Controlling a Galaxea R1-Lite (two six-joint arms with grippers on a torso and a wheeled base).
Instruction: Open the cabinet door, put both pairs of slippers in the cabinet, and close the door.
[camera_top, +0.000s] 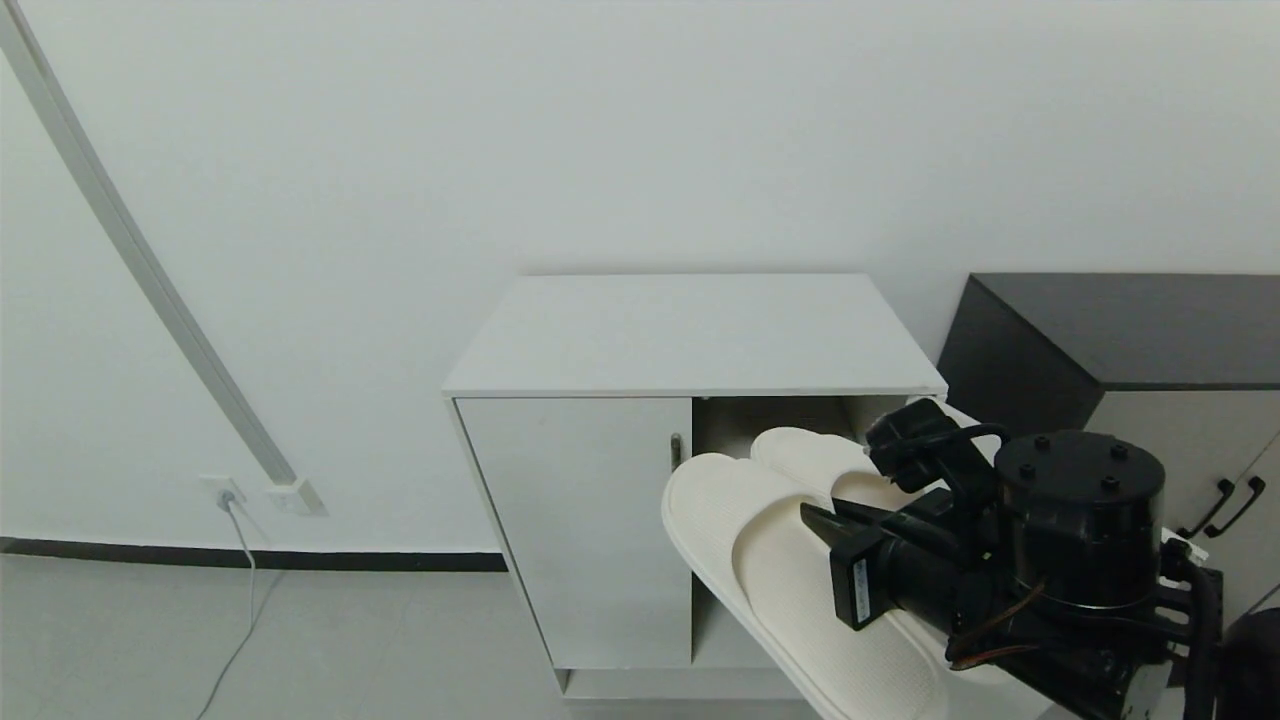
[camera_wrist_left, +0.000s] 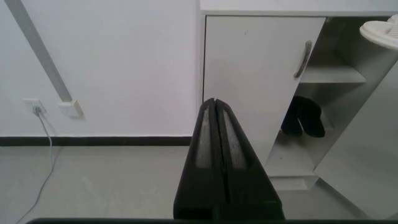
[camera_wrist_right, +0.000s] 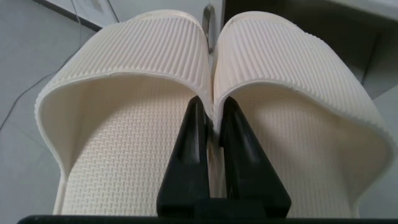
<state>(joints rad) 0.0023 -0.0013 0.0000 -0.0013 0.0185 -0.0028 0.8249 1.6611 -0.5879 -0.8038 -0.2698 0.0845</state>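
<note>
slippers (camera_top: 775, 575) before open cabinet (camera_top: 690, 340) | other pair (camera_wrist_left: 303, 116) inside, under shelf (camera_wrist_left: 333, 76)

White wall (camera_top: 400, 150), grey floor (camera_top: 300, 640), black skirting (camera_top: 250, 558), wall socket (camera_top: 222, 492), dark sideboard (camera_top: 1130, 330)

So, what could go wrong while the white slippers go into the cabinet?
1. The right gripper pinches only the inner edges of the white slippers; one might slip out.
2. The pair is wide, and its left toe hangs near the closed left door and its handle, so it may catch there.
3. Dark slippers already lie in the lower compartment and could be pushed.
</note>
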